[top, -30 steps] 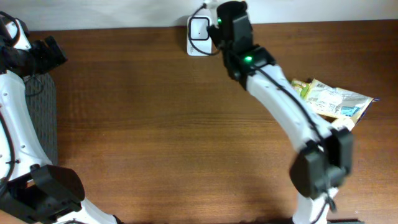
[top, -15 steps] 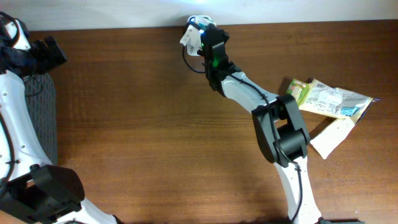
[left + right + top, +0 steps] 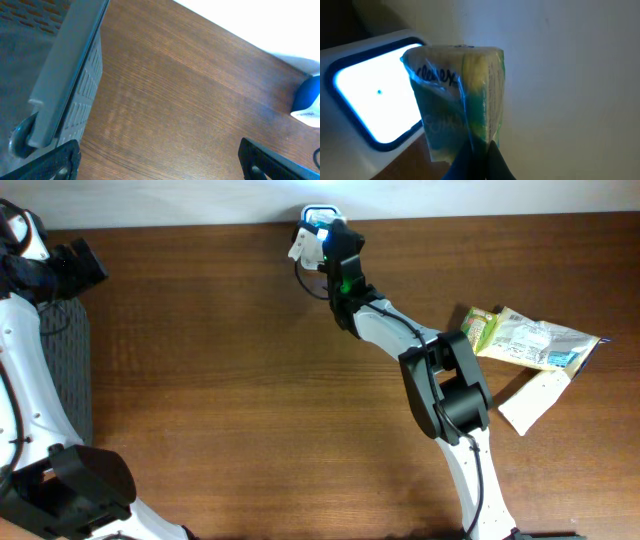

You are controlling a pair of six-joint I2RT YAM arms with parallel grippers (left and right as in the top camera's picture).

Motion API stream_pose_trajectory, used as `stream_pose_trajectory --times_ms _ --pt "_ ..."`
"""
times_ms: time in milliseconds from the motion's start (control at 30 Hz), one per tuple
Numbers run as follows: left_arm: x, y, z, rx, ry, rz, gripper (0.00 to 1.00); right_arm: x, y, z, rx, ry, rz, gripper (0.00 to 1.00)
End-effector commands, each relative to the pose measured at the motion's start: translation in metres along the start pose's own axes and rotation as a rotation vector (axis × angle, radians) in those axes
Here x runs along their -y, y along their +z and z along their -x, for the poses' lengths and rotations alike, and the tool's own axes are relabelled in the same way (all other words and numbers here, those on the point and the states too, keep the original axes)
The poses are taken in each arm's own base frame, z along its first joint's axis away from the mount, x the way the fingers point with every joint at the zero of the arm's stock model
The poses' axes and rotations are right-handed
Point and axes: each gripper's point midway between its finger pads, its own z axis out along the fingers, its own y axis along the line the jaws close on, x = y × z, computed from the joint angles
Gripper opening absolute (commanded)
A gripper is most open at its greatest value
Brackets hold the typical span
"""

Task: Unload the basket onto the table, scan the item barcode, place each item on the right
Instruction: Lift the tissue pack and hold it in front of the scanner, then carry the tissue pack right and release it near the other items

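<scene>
The right pincer (image 3: 476, 159) is clenched on the lower edge of a small tissue pack (image 3: 457, 100) – a soft, clear-wrapped packet with green and yellow print. The pack stands upright above the fingertips. Just to the pincer's left, the scanner (image 3: 367, 107) glows bright blue-white, its window close beside the pack's printed face; whether the two touch cannot be told.

From overhead, the right pincer (image 3: 312, 242) reaches to the far edge of the table (image 3: 230, 380), with the tissue pack (image 3: 299, 246) at its tip and the lit scanner (image 3: 318, 216) just beyond it, against the wall. Well behind this pincer, out along the arm's far side, lie a green-and-yellow packet (image 3: 481, 328), a white crinkled bag (image 3: 545, 343) overlapping it, and a flat pale packet (image 3: 533, 401).

The left pincer (image 3: 82, 264) is released – jaws spread wide, grasping nothing – and hangs over the table's left end. In its wrist view, the left pincer (image 3: 160, 165) has a grey basket (image 3: 67, 75) off to one side.
</scene>
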Motion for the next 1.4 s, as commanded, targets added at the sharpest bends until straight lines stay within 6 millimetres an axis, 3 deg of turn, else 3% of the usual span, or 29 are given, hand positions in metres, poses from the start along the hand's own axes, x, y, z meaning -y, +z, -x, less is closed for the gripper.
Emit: stream_pose_trajectory --times_ms 0,133,200,267,333,400,467,600,733,833,933,967,1100,1200,1333,1367 --pt "-0.010 0.000 0.002 0.005 -0.014 0.025 0.99 0.033 -0.008 0.007 -0.023 0.066 -0.107 0.04" --pt "-0.010 0.000 0.002 0.004 -0.014 0.025 0.99 0.087 -0.029 0.022 0.009 0.311 -0.127 0.04" --pt "-0.010 0.000 0.002 0.005 -0.014 0.025 0.99 0.114 -0.054 0.029 0.006 0.412 -0.041 0.04" --pt "-0.010 0.000 0.002 0.005 -0.014 0.025 0.99 0.122 -0.078 0.034 0.003 0.513 0.075 0.04" --pt "-0.010 0.000 0.002 0.004 -0.014 0.025 0.99 0.134 -0.108 0.025 -0.060 0.699 0.167 0.04" --pt "-0.010 0.000 0.002 0.005 -0.014 0.025 0.99 0.144 -0.147 0.001 -0.196 0.878 0.228 0.04" --pt "-0.010 0.000 0.002 0.004 -0.014 0.025 0.99 0.138 -0.183 -0.026 -0.351 0.948 0.291 0.04" --pt "-0.010 0.000 0.002 0.005 -0.014 0.025 0.99 0.099 -0.266 -0.120 -0.861 0.971 0.396 0.04" --pt "-0.010 0.000 0.002 0.004 -0.014 0.025 0.99 0.062 -0.306 -0.196 -1.235 0.988 0.374 0.04" --pt "-0.010 0.000 0.002 0.004 -0.014 0.025 0.99 0.047 -0.321 -0.245 -1.415 1.030 0.243 0.04" --pt "-0.010 0.000 0.002 0.004 -0.014 0.025 0.99 0.037 -0.322 -0.273 -1.471 1.065 0.188 0.04" --pt "-0.010 0.000 0.002 0.004 -0.014 0.025 0.99 0.037 -0.321 -0.278 -1.474 1.076 0.178 0.11" --pt "-0.010 0.000 0.002 0.004 -0.014 0.025 0.99 0.048 -0.312 -0.277 -1.433 1.093 0.171 0.57" --pt "-0.010 0.000 0.002 0.004 -0.014 0.025 0.99 0.076 -0.309 -0.257 -1.348 1.111 0.191 0.59" --pt "-0.010 0.000 0.002 0.004 -0.014 0.025 0.99 0.134 -0.316 -0.187 -1.050 1.198 0.331 0.61" --pt "-0.010 0.000 0.002 0.004 -0.014 0.025 0.99 0.149 -0.323 -0.175 -0.994 1.220 0.330 0.68"
